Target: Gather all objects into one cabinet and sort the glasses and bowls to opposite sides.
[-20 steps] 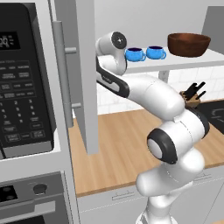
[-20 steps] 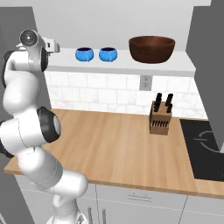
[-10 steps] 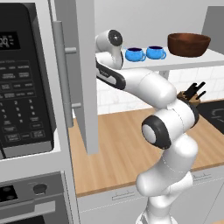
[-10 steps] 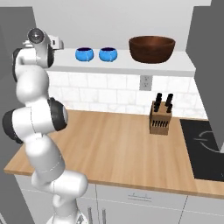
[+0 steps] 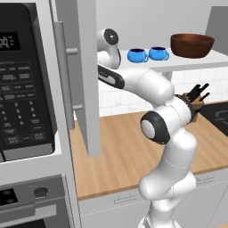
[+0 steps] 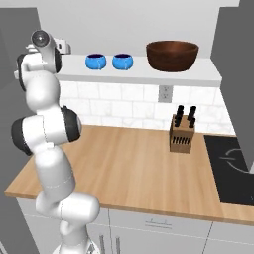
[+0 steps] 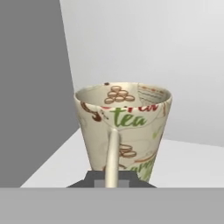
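A cream-beige tumbler (image 7: 124, 131) printed with "tea" stands upright close in front of the hand, its handle turned toward me. My gripper (image 7: 111, 181) is shut on that handle, above the white shelf floor at the cabinet's left end (image 5: 109, 38) (image 6: 62, 47). The cabinet (image 5: 84, 67) has its grey door swung open. Two blue cups (image 5: 137, 55) (image 5: 158, 53) sit side by side mid-shelf, also seen in the right base view (image 6: 95, 61) (image 6: 122, 61). The dark brown bowl (image 5: 191, 44) (image 6: 172, 54) rests at the right end of the shelf.
A knife block (image 6: 181, 134) stands on the wooden countertop (image 6: 124, 163) by the tiled wall. A black stovetop (image 6: 233, 168) lies at the right. The microwave (image 5: 26, 89) and the open door's edge flank the arm on the left.
The hand with the tumbler has shifted slightly up and toward the back of the shelf, and the arm's elbow has swung more upright. The cups and bowl have not moved.
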Robot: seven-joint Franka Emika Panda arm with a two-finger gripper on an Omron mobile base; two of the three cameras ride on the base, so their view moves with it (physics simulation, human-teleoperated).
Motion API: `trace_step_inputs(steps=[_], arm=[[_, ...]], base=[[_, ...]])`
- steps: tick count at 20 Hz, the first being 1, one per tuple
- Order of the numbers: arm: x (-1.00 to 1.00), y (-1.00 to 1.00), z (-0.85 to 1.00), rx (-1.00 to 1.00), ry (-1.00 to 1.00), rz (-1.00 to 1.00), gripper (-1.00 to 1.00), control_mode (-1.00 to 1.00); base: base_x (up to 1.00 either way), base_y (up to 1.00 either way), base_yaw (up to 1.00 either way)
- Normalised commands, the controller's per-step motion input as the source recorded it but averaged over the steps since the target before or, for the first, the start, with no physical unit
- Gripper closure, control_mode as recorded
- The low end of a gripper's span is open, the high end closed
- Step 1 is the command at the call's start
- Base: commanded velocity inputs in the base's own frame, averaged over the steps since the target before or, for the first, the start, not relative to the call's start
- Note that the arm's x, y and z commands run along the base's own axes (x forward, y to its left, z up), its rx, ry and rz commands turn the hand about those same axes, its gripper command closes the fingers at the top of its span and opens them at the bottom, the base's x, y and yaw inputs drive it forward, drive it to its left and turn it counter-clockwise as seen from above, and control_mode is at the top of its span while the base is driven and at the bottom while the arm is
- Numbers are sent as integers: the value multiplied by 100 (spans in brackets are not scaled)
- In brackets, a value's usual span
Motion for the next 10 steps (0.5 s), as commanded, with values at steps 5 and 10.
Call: trace_step_inputs(steps=[5, 10], arm=[[18, 15, -1, 0, 0, 0, 100, -100], [12, 8, -6, 0, 0, 0, -100, -100]], base=[[0, 0, 0], [0, 0, 0]])
